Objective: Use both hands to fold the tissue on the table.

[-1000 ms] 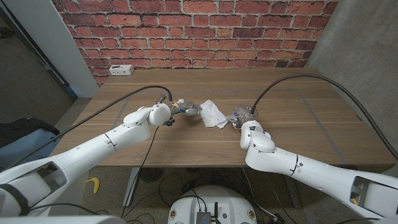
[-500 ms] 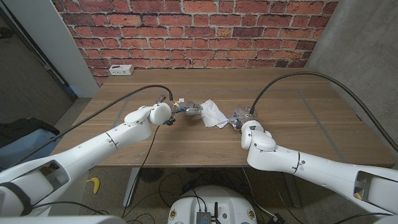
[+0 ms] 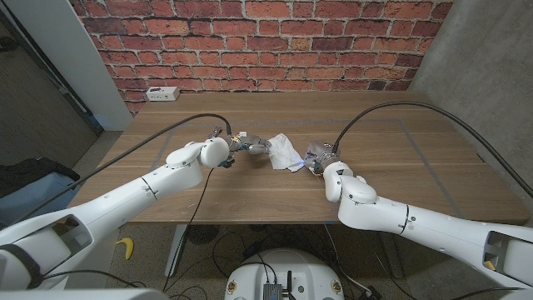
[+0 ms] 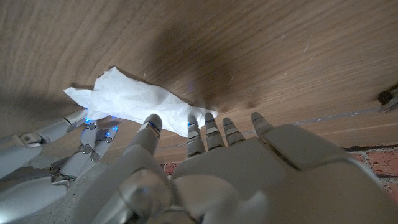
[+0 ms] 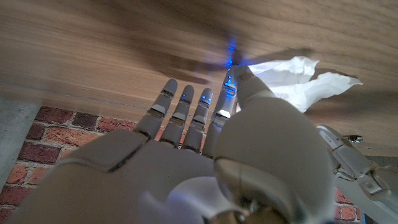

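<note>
The crumpled white paper tissue [image 3: 286, 152] lies on the wooden tabletop [image 3: 400, 158] between both hands. The left hand [image 3: 250, 147] and right hand [image 3: 317, 157] touch its edges, fingers extended, gripping nothing that I can see. Uneven pulling could tear or bunch it.

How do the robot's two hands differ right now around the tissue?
The left hand sits at the tissue's left edge, the right hand at its right edge. The left arm reaches further up the table; the right stays nearer the front edge. Both have fingers extended toward the crumpled tissue.
</note>
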You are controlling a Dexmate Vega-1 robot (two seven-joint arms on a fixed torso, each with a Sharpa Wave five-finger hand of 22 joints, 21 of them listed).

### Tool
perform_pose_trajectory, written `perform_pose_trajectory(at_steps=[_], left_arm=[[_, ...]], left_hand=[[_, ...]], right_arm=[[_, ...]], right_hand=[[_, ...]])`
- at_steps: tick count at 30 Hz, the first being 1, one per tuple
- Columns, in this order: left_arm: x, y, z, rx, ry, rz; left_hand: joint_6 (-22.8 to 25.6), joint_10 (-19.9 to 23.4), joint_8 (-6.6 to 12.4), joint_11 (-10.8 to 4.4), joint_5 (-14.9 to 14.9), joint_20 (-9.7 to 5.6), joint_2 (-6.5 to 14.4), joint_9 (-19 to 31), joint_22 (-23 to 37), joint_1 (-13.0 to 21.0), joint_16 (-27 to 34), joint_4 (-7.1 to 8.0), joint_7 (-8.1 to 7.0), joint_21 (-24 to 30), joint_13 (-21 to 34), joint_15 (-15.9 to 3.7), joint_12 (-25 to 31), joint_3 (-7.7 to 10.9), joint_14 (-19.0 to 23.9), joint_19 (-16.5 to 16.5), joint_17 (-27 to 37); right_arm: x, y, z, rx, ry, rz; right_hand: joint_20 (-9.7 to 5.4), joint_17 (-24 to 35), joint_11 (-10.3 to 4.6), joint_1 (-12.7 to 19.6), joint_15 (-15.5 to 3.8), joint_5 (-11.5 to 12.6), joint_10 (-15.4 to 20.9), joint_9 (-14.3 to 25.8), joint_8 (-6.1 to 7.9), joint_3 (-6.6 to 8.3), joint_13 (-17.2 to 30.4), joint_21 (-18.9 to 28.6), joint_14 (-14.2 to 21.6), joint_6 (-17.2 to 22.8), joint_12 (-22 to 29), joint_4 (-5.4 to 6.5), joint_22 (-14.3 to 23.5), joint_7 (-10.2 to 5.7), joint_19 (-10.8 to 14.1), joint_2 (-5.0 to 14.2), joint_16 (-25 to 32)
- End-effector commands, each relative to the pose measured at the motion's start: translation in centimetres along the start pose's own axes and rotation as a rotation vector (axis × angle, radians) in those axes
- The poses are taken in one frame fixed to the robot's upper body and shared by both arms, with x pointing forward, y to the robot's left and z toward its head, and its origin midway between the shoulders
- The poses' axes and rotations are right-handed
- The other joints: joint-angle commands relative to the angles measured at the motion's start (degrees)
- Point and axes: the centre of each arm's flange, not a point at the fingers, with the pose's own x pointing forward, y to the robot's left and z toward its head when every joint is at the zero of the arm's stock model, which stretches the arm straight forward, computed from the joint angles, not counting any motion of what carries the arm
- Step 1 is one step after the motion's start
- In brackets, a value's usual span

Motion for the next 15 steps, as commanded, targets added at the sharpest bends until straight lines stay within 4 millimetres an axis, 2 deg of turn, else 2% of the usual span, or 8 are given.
perform_pose_trajectory(at_steps=[1, 5, 7, 8, 15], left_arm=[[-0.4, 0.0, 0.0, 0.001, 0.001, 0.005], [-0.8, -0.2, -0.1, -0.005, 0.008, 0.005], [-0.9, -0.2, -0.1, -0.005, 0.009, 0.005], [-0.9, -0.3, -0.1, -0.005, 0.01, 0.004], [-1.2, -0.3, -0.2, -0.006, 0.015, 0.003]], left_hand=[[0.02, -0.02, 0.33, 0.03, -0.05, -0.06, -0.16, 0.15, 0.3, -0.36, 0.28, 0.36, -0.16, -0.22, -0.02, -1.27, 0.39, 0.11, -0.32, -0.6, 0.13], [0.73, 0.26, 0.65, 0.05, -0.04, -0.11, -0.16, 0.14, 0.31, -0.48, 0.35, 0.42, 0.3, -0.12, -0.02, -1.28, 0.55, 0.13, -0.07, -0.53, 0.08], [0.86, 0.36, 0.7, 0.04, -0.03, -0.11, -0.18, 0.14, 0.31, -0.52, 0.4, 0.42, 0.48, -0.07, -0.03, -1.28, 0.61, 0.13, 0.11, -0.48, 0.05], [0.87, 0.43, 0.7, 0.03, -0.03, -0.1, -0.18, 0.14, 0.31, -0.53, 0.39, 0.42, 0.49, -0.06, -0.03, -1.24, 0.64, 0.12, 0.1, -0.48, 0.05], [0.96, 0.88, 0.71, 0.22, -0.03, -0.09, -0.27, 0.13, 0.32, -0.65, 0.55, 0.42, 0.71, 0.02, -0.03, -1.24, 0.84, 0.12, 0.8, -0.47, -0.01]], right_arm=[[0.0, -0.1, -0.5, 0.204, -0.103, -0.091], [0.0, -0.2, -1.1, 0.364, -0.113, -0.139], [0.2, -0.2, -1.3, 0.432, -0.115, -0.153], [0.2, -0.2, -1.4, 0.463, -0.12, -0.16], [0.4, -0.2, -1.7, 0.629, -0.114, -0.219]], right_hand=[[-0.13, 0.57, 0.69, 1.6, -8.35, -0.56, 1.73, 1.03, 0.66, -0.13, 0.37, 0.59, 1.44, 0.47, 0.72, 0.79, 0.13, 1.16, 1.18, 0.74, 1.05], [0.41, 1.14, 1.78, 2.29, -7.53, -1.06, 3.05, 1.76, 1.01, -0.22, 0.67, 1.1, 3.1, 0.04, 1.28, 1.01, 0.21, 1.68, 2.3, 1.44, 2.21], [0.72, 1.64, 1.32, 2.5, -7.63, -1.3, 3.89, 2.12, 1.23, -0.31, 0.88, 1.48, 4.18, -0.11, 1.69, 1.17, 0.28, 1.78, 3.1, 1.77, 3.01], [0.93, 2.12, 1.65, 2.53, -7.69, -1.49, 4.67, 2.4, 1.42, -0.44, 1.06, 1.7, 5.24, -0.21, 2.1, 1.35, 0.33, 1.98, 3.5, 1.99, 3.77], [0.99, 3.84, 2.02, 3.43, -7.74, -1.81, 5.52, 3.27, 2.04, -0.59, 1.74, 2.28, 6.37, -0.5, 2.83, 1.31, 0.5, 2.85, 4.3, 2.56, 5.41]])
